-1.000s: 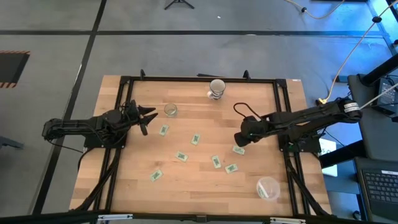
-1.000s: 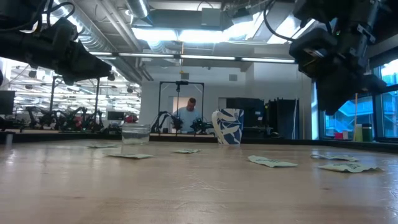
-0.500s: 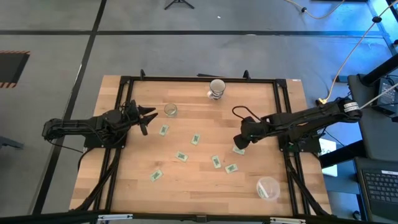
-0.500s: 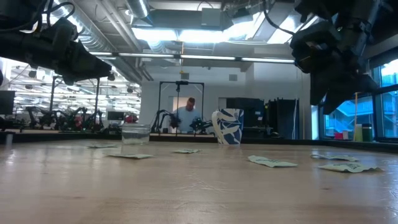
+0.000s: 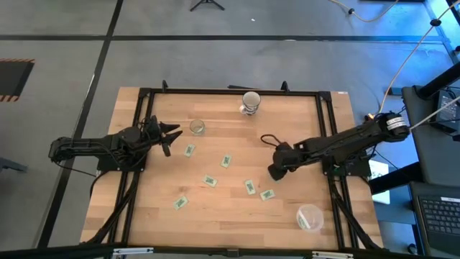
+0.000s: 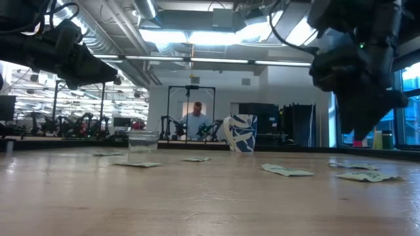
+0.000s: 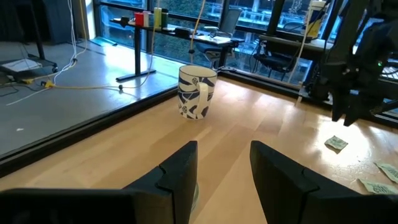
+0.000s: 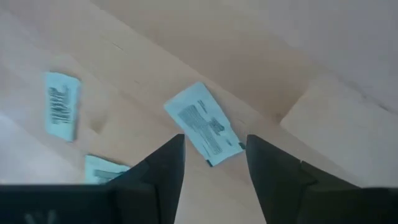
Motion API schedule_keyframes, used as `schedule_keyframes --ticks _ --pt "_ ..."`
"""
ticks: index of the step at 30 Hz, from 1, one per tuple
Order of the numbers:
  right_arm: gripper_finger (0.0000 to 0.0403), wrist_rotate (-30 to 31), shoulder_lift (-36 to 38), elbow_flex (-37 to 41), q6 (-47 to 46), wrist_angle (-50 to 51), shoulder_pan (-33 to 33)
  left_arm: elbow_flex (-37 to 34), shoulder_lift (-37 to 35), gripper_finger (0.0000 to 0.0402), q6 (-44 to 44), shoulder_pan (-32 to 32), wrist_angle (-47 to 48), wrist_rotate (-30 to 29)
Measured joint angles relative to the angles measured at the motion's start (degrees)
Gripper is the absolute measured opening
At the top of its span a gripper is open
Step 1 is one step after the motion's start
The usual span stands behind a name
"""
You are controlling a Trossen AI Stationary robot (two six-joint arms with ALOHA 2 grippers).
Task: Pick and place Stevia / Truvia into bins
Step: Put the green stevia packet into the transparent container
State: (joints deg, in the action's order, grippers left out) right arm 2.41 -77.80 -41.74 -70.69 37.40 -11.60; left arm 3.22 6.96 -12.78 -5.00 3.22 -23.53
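Note:
Several small white-and-green Stevia / Truvia sachets (image 5: 225, 161) lie flat on the wooden table. My right gripper (image 8: 214, 142) points steeply down, open, over one sachet (image 8: 203, 132), which lies on the table between and ahead of its fingers without touching them. In the high view the right gripper (image 5: 275, 171) hides that sachet. The clear round bin (image 5: 309, 217) stands near the table's near right corner. My left gripper (image 5: 169, 134) waits open at the left side, holding nothing.
A blue-and-white mug (image 5: 251, 103) stands at the far edge and a small clear glass (image 5: 196, 127) sits next to my left gripper. Two more sachets (image 5: 249, 187) (image 5: 267, 194) lie just on the near side of my right gripper. A black frame (image 5: 329, 129) borders the table.
My right gripper has come down and shifted toward the table's near and left edges, so that it now covers the sachet that lay just beside it. The sachets have not moved.

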Motion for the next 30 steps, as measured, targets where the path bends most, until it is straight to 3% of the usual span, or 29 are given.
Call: schedule_keyframes --ticks 20,30 --pt "0.0174 -3.9 -11.3 -0.3 -2.5 -0.4 -0.1 0.0 0.0 0.0143 0.0 0.0 0.0 0.0" --pt "0.0165 -5.1 -12.5 -0.3 -2.4 -0.5 0.0 0.0 0.0 0.0143 0.0 0.0 0.0 0.0"
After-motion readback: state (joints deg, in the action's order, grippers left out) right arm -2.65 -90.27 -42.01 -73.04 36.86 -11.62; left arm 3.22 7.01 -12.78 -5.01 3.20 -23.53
